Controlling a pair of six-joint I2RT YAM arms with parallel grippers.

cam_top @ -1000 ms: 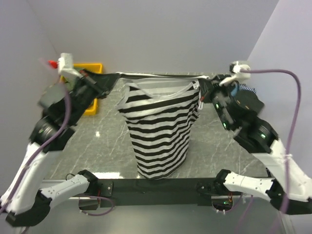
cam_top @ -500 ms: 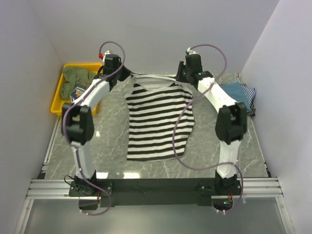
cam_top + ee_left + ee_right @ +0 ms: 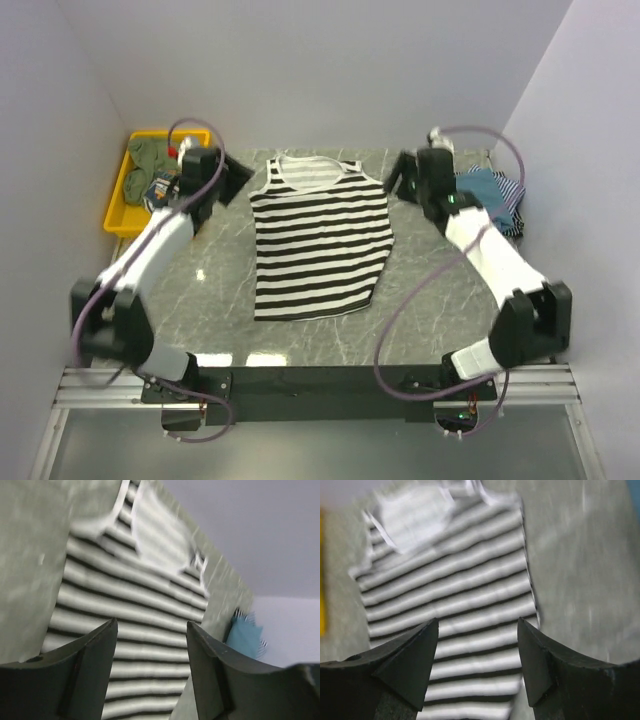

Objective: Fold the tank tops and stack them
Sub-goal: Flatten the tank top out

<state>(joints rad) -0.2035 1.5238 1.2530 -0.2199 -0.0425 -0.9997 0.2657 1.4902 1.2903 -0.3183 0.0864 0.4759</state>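
Note:
The black-and-white striped tank top lies spread flat on the marble table, neck toward the back wall. My left gripper hovers open just off its left shoulder strap. My right gripper hovers open off the right strap. Neither holds anything. In the left wrist view the striped top shows between the open fingers of the left gripper. It appears the same way in the right wrist view, beyond the right gripper. A teal-blue tank top lies folded at the back right, over a thin-striped one.
A yellow tray at the back left holds olive and other crumpled cloth. Walls close in the left, back and right sides. The teal top shows at the right in the left wrist view.
Both grippers have let go of the striped top's straps and opened. The top, hanging a second ago, now lies flat. Both arms have pulled outward, away from the straps.

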